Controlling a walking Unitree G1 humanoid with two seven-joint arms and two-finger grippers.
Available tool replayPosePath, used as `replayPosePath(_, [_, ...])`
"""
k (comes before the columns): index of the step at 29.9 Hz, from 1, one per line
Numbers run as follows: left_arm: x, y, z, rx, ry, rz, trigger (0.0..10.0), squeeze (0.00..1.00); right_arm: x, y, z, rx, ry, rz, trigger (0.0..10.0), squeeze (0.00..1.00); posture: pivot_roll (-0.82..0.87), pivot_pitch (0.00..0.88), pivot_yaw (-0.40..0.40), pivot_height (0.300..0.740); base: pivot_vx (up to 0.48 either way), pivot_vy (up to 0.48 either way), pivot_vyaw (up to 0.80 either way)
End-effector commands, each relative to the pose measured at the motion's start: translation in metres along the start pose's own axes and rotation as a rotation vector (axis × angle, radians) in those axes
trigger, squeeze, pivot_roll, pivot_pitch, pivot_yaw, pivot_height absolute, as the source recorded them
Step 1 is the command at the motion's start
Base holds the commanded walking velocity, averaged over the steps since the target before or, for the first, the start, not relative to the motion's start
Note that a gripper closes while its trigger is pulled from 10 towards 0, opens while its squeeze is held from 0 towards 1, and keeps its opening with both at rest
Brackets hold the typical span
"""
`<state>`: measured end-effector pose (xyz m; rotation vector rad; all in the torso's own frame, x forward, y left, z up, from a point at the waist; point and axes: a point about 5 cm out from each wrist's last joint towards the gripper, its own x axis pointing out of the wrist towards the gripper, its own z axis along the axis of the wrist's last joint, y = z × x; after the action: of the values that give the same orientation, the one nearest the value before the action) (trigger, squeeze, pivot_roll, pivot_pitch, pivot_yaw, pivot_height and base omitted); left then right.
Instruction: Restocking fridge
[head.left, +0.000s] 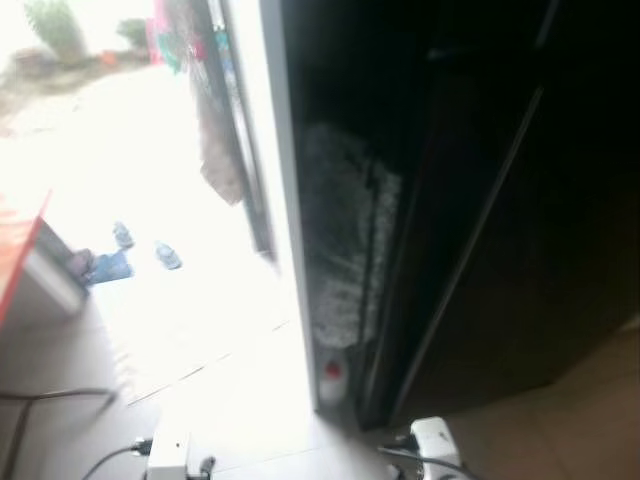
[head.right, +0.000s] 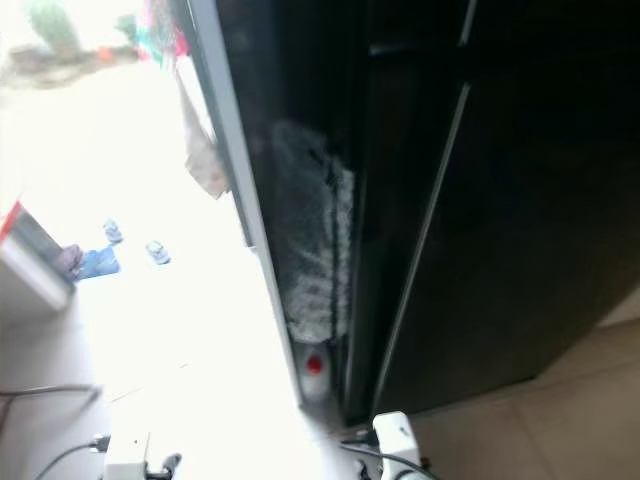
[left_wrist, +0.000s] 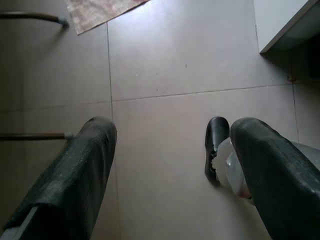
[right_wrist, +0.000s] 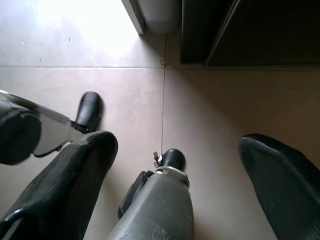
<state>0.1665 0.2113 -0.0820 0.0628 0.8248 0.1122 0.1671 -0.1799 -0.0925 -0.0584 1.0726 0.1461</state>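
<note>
A tall dark fridge-like unit (head.left: 500, 220) with closed black doors stands on the right of the eye views. My left gripper (left_wrist: 170, 135) hangs open over bare floor tiles, nothing between its fingers. My right gripper (right_wrist: 177, 145) also hangs open and empty, above my own legs and black feet (right_wrist: 89, 111). The foot of the dark unit (right_wrist: 240, 30) lies just ahead of the right gripper.
A white door frame (head.left: 290, 200) borders a glaring bright doorway on the left. A shaggy grey mop (head.left: 345, 240) leans in the gap beside the unit, with a small red-capped bottle (head.left: 333, 380) at its base. Small blue items (head.left: 165, 255) lie on the bright floor. A rug corner (left_wrist: 100, 10) lies near the left gripper.
</note>
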Motion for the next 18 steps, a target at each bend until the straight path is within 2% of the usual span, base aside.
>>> replayPosePath(1, [-0.0004, 0.0055, -0.0016, 0.009, 0.014, 0.015, 10.0, 0.00, 0.0018, 0.0084, 0.0041, -0.003, -0.009, 0.024, 10.0, 0.00, 0.02, 0.103, 0.012, 0.740, 0.000, 0.000, 0.80])
replayPosePath(18, [0.0000, 0.0020, -0.0009, 0.004, 0.011, 0.010, 10.0, 0.00, 0.0016, 0.0081, 0.0030, -0.018, -0.001, 0.030, 10.0, 0.00, 0.02, 0.109, 0.006, 0.740, 0.000, 0.000, 0.80])
